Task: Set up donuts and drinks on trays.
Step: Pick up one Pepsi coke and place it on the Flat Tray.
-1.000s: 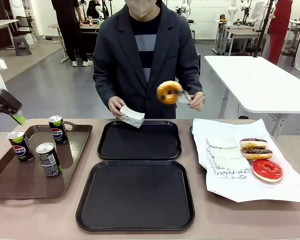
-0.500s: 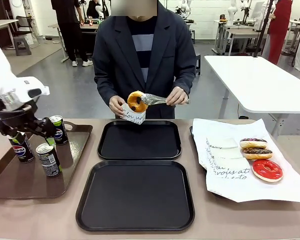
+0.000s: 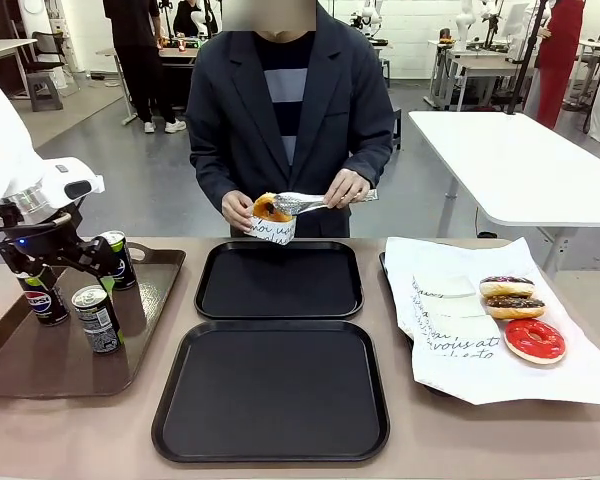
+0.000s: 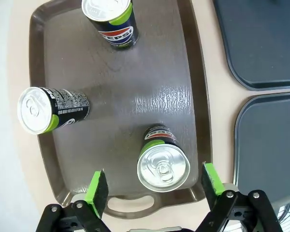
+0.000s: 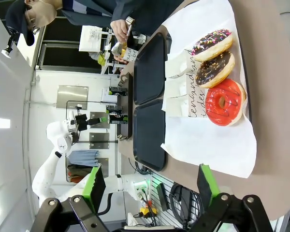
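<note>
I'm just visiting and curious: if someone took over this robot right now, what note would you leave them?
Left pincer: open, hovering over the near slim dark soda can; three cans stand on the brown plastic tray with handle cut-outs.
Right pincer: open, holding nothing.
Person: metal tongs hold a golden glazed ring donut partly inside a white paper sleeve.
Two chocolate-topped donuts and a red donut lie on the white printed paper sheet.
Done: nothing placed on the two black rounded-square plastic trays yet.
Left: all cans and donuts.
</note>
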